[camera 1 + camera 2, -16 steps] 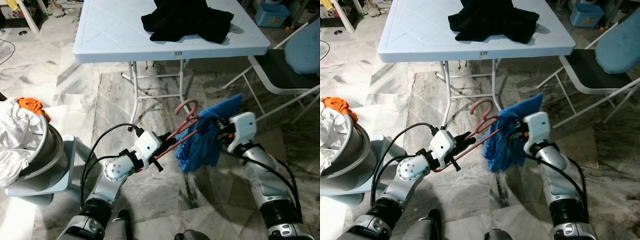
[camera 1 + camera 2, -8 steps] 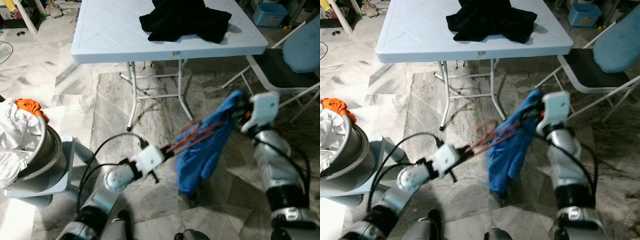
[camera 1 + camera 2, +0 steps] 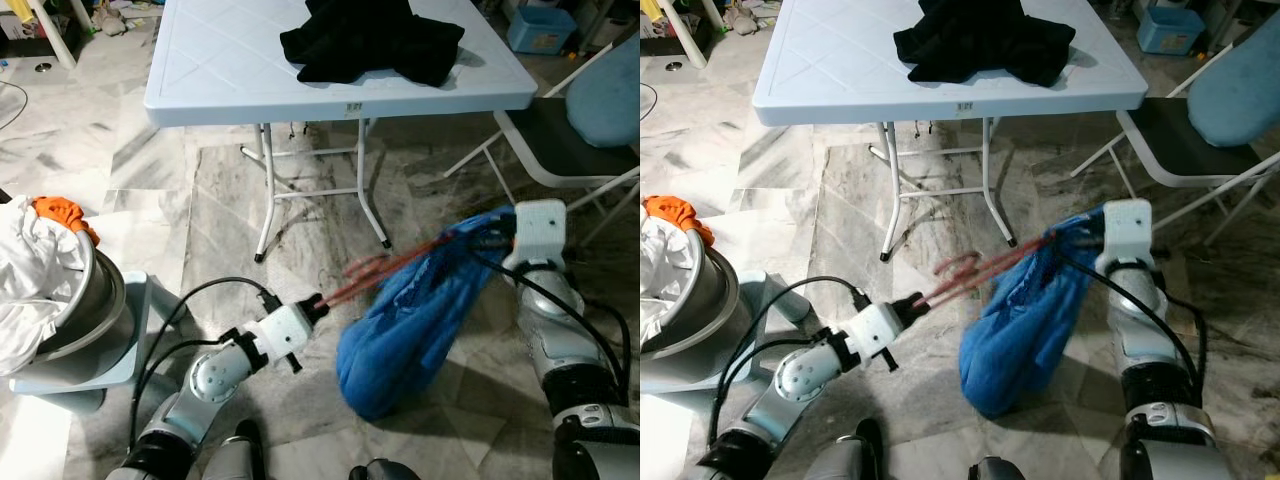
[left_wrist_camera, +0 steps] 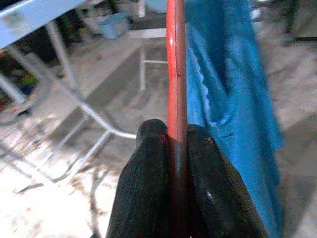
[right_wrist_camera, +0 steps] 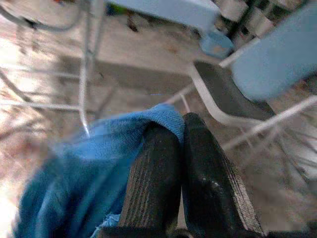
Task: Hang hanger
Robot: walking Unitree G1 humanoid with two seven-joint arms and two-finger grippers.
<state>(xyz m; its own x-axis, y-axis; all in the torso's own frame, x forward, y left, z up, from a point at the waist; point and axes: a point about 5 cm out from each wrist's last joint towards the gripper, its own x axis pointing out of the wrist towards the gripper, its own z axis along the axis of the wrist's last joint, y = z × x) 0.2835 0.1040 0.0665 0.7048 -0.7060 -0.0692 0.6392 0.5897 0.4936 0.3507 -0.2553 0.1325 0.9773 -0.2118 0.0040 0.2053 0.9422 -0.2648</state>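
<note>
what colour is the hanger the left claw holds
Red; the hanger shows best in the left wrist view.

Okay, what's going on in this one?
The robot stands over a marble floor and holds a red hanger between its two arms. The left gripper is shut on one end of it. The right gripper pinches a blue garment, which sags from the hanger in a bundle. A black garment lies on the white table ahead.
</note>
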